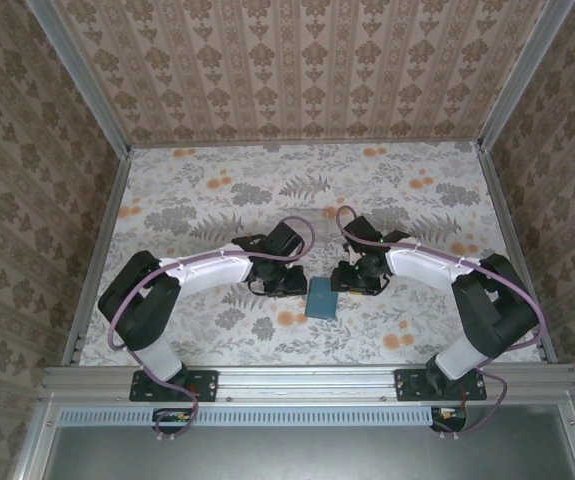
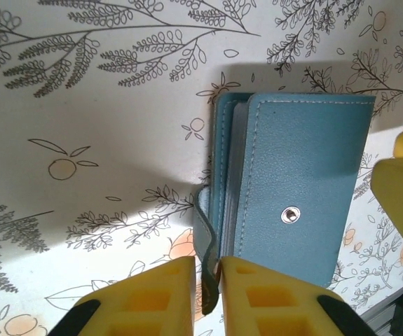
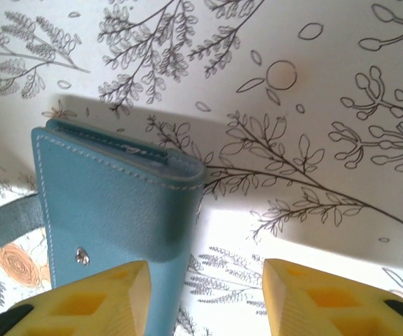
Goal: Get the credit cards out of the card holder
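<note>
left gripper part open around card holder strap | right gripper jaws apart, empty, straddling holder's edge | holder folded shut

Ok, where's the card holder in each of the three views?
Top external: card holder just below picture centre, on the floral table.
Left wrist: card holder right of centre.
Right wrist: card holder lower left, cut by the bottom edge.
Shared landmark: silver snap on its cover; same snap in the right wrist view.
</note>
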### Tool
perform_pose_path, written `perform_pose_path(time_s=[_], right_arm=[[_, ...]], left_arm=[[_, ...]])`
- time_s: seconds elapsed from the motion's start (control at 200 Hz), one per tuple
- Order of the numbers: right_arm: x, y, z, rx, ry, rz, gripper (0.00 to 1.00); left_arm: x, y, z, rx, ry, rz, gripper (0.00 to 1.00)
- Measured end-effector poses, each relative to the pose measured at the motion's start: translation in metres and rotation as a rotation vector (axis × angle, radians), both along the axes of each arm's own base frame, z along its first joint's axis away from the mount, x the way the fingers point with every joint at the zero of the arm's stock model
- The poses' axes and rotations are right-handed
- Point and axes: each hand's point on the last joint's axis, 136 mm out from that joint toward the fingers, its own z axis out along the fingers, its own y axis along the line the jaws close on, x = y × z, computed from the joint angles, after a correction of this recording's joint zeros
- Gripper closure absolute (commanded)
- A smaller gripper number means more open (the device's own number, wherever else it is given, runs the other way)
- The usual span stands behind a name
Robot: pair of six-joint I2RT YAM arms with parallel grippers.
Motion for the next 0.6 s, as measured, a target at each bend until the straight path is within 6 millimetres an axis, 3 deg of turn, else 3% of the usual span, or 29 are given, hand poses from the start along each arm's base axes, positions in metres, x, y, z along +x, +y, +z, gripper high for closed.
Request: perform_pose_path(time_s=[0.365, 0.6], right_arm=[[0.002, 0.024, 0.018, -0.083, -0.065, 0.067, 0.28], [0.006, 0.034, 0.013, -0.185, -0.078, 0.099, 0.25]], left_arm=[[-0.01, 0.023, -0.017, -0.054, 0.024, 0.037, 0.88], [-0.02, 0.027, -0.027, -0.129, 0.048, 0.064, 0.88]])
